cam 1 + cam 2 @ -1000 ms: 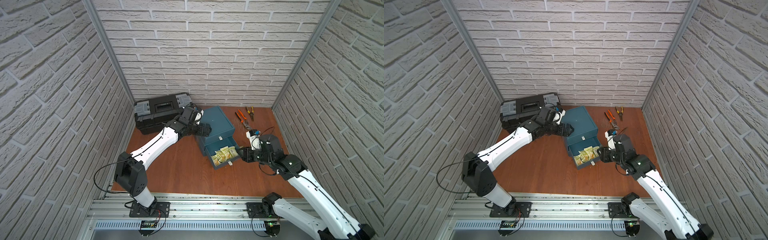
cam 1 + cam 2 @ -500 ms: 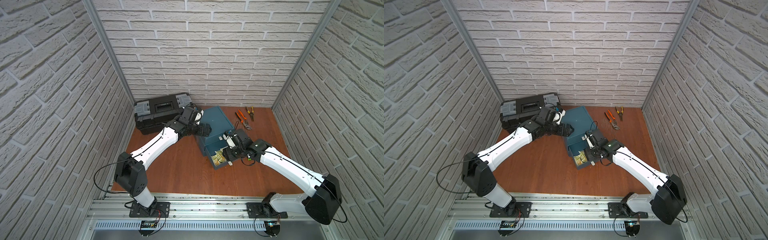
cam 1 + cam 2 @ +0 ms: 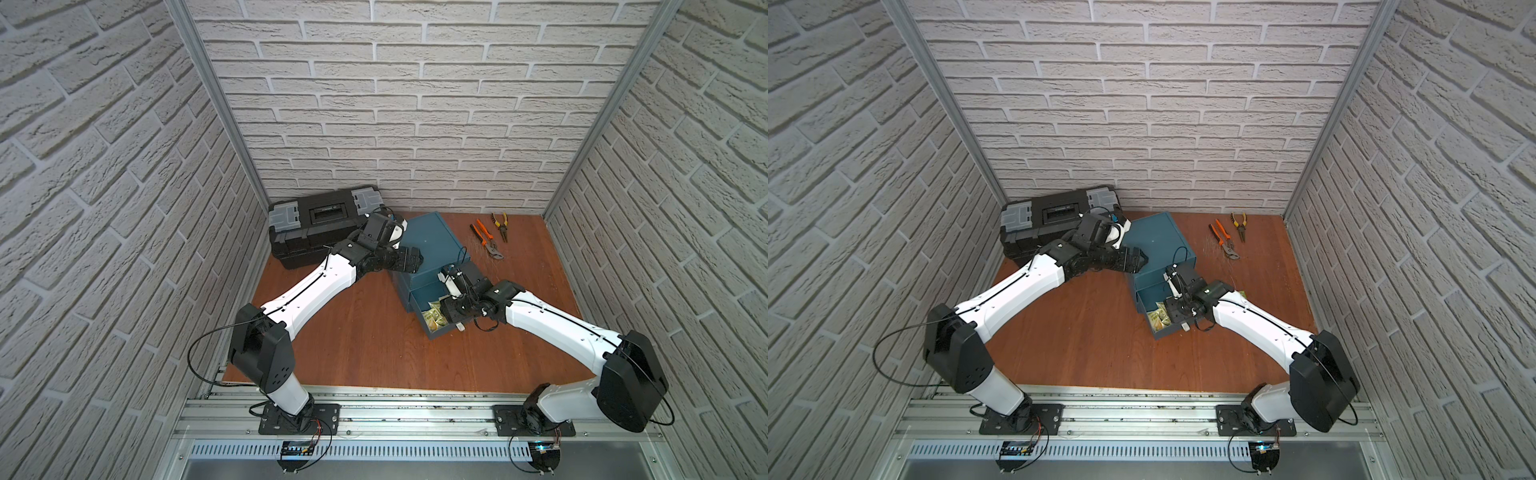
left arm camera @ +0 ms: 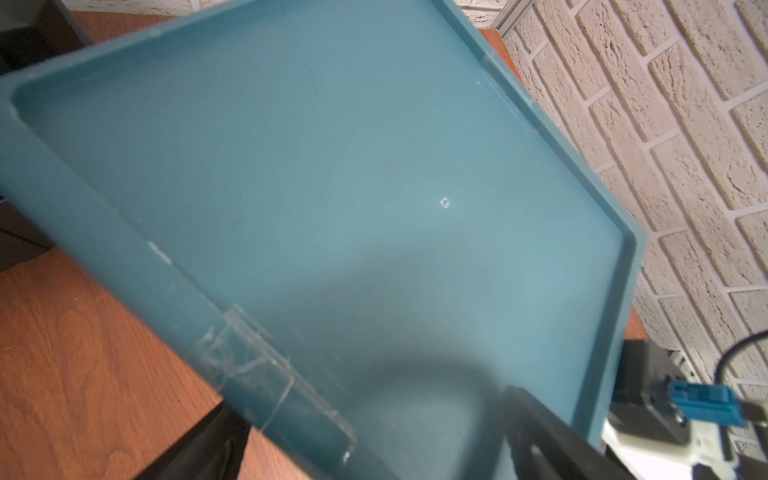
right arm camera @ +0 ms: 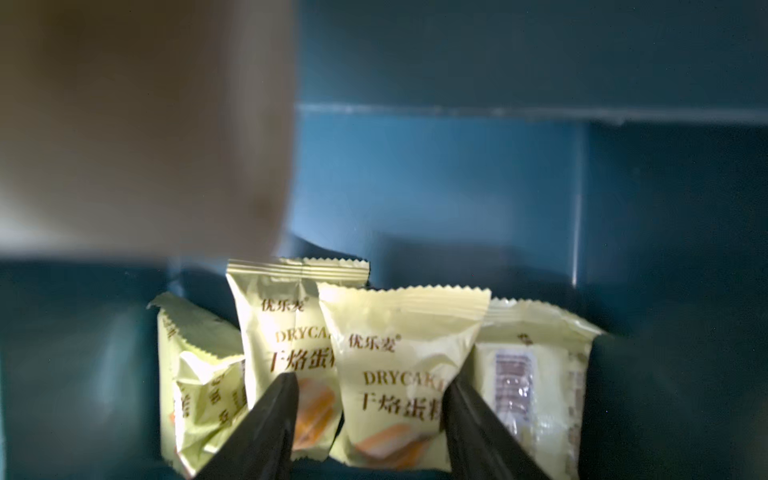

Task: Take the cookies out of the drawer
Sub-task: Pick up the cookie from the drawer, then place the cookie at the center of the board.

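Note:
Several pale yellow cookies (image 5: pixel 399 365) (image 3: pixel 1156 318) lie in the pulled-out bottom drawer (image 3: pixel 446 331) of a teal cabinet (image 3: pixel 432 241); both top views show a few beside my wrist (image 3: pixel 434 318). My right gripper (image 5: pixel 372 388) reaches down into the drawer (image 3: pixel 1168 332), open, its black fingers (image 5: pixel 274 415) on either side of the front packet. A second packet lies behind one finger. My left gripper (image 3: pixel 411 264) (image 3: pixel 1138 262) rests at the cabinet's front left top corner (image 4: pixel 332 166). It stands open (image 4: pixel 370 403), one finger over the top, the other beside the side wall.
A black toolbox (image 3: pixel 320 224) stands at the back left, close behind my left arm. Orange-handled pliers (image 3: pixel 484 241) and yellow-handled pliers (image 3: pixel 500 224) lie at the back right. Brick walls close in three sides. A blurred pale shape (image 5: pixel 145 124) fills one corner of the right wrist view.
My right arm has swung in from the drawer's right side to above it, and its gripper now sits down among the packets. The left arm has not moved.

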Controlling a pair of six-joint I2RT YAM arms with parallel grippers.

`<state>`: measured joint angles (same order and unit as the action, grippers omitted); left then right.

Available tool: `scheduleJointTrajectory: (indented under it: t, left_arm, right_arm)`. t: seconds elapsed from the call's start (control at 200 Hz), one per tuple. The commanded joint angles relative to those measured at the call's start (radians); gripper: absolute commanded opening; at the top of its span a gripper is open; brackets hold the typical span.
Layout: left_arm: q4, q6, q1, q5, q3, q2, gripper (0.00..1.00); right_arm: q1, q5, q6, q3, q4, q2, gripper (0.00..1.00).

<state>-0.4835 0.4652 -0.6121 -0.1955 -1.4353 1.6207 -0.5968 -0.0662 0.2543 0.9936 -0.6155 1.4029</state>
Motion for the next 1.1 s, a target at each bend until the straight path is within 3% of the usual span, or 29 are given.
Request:
scheduleJointTrajectory:
  t: [0.0, 0.175, 0.515, 0.74, 0.935, 1.095]
  left_arm:
    - [-0.027, -0.031, -0.008, 0.015, 0.022, 0.025, 0.98]
    - [-0.029, -0.03, -0.007, 0.017, 0.019, 0.022, 0.99]
    - [-0.038, -0.034, -0.003, 0.022, 0.015, 0.021, 0.99]
    - [-0.038, -0.033, -0.002, 0.017, 0.018, 0.016, 0.99]
    - [-0.037, -0.037, -0.001, 0.013, 0.025, 0.013, 0.99]
    - [-0.031, -0.034, -0.002, 0.009, 0.029, 0.011, 0.98]
  right_arm:
    - [-0.01, -0.004, 0.001, -0.028, 0.033, -0.013, 0.51]
    - [-0.009, -0.018, 0.004, -0.037, 0.027, -0.089, 0.3]
    - [-0.008, -0.012, 0.023, -0.005, -0.053, -0.265, 0.27]
    - [0.006, -0.105, 0.026, 0.034, -0.113, -0.412, 0.27]
    - [0.15, -0.118, -0.036, 0.077, -0.163, -0.447, 0.28]
    - [0.336, -0.071, -0.098, 0.054, -0.132, -0.326, 0.26]
